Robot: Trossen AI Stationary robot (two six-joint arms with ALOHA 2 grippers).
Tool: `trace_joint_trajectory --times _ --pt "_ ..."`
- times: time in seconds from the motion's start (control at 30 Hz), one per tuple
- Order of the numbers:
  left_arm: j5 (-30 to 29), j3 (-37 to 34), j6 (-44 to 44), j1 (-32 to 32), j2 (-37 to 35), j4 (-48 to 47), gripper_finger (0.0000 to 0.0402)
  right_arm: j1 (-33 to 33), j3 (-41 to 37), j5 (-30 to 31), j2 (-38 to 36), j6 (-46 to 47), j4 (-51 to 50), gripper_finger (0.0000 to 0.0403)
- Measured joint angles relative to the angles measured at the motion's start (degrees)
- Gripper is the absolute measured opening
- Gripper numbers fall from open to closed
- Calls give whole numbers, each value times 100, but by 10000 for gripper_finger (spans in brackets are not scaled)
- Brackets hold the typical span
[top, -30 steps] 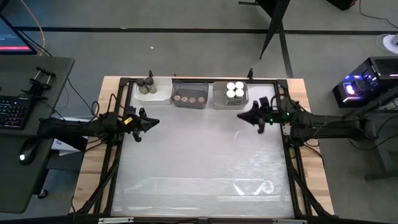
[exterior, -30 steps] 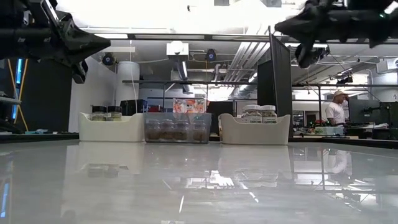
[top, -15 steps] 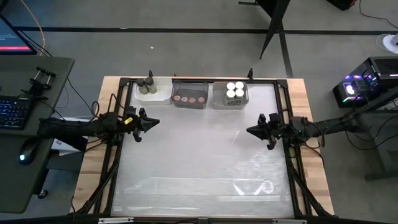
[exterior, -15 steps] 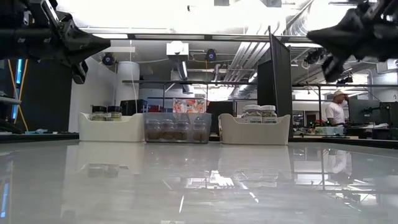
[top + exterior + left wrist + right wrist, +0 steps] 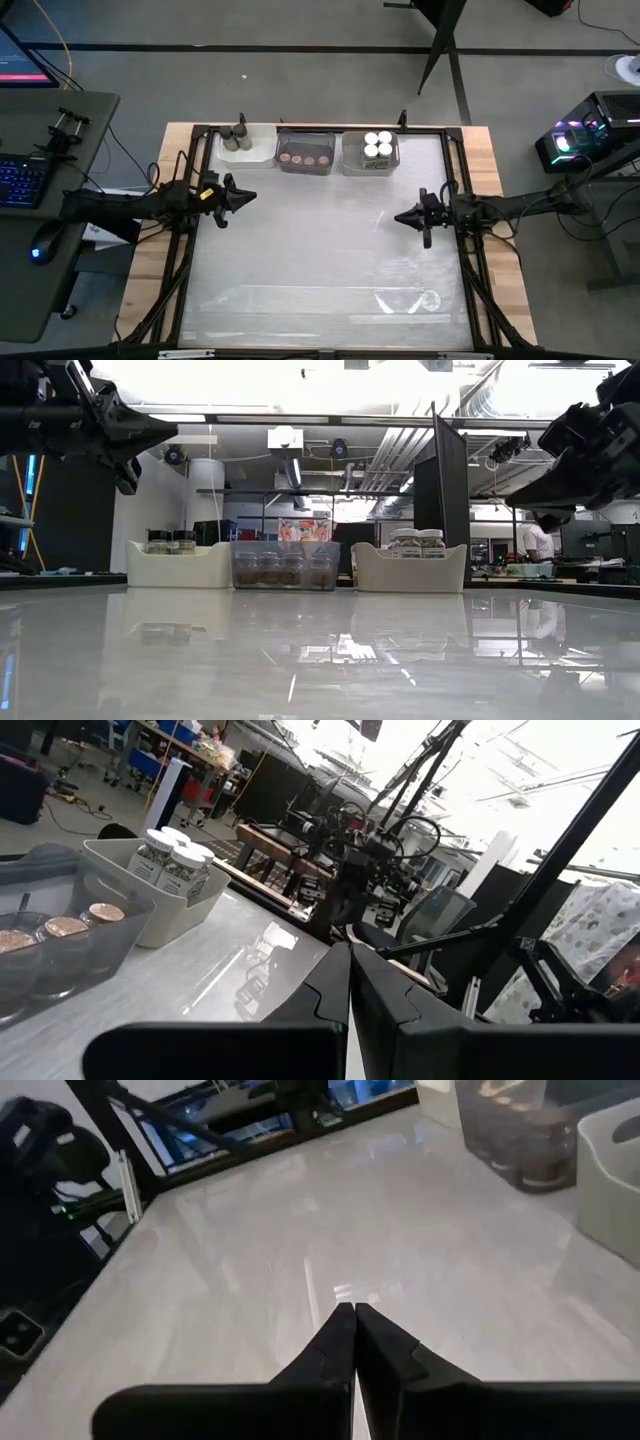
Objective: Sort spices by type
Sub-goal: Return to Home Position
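Note:
The spice jars all stand in three bins along the table's far edge. Dark-capped jars (image 5: 238, 135) (image 5: 171, 541) sit in the white bin (image 5: 258, 152). Brown-capped jars (image 5: 304, 158) (image 5: 65, 928) fill the clear bin (image 5: 305, 167), and white-capped jars (image 5: 378, 144) (image 5: 418, 542) (image 5: 172, 860) are in the grey bin (image 5: 352, 160). My left gripper (image 5: 245, 196) (image 5: 350, 955) hovers shut and empty above the table's left side. Held above the right side, near of the grey bin, my right gripper (image 5: 400, 217) (image 5: 354, 1312) is also shut and empty.
The glossy white table top (image 5: 320, 260) lies bare between the arms and toward the near edge. A dark frame (image 5: 185, 250) runs along the table's sides. A desk with a keyboard (image 5: 20, 180) stands beyond the left edge. A person (image 5: 540, 540) is far off in the room.
My right gripper has drawn back from just near the grey bin toward the table's near and right edges, and has sunk lower in the low view; it stays shut. The left arm and the jars have kept still.

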Motion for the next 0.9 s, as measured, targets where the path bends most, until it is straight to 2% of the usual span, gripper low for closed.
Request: trace_joint_trajectory --times 0.23,0.5,0.63,0.7,0.9 --pt "1 0 0 0 0 -3 0 0 4 -11 -20 0 -113 0" --pt "7 4 0 63 -653 -386 0 -212 0 -87 -1798 0 -59 0" --pt "-3 2 -4 244 -1172 -668 0 -434 -37 -65 -1797 2 640 0" --pt "-2 2 -4 357 -1534 -799 0 -523 -37 -76 -1799 2 654 0" --pt "-110 2 -2 396 -1530 -645 0 -535 -37 -81 -1779 2 520 1"
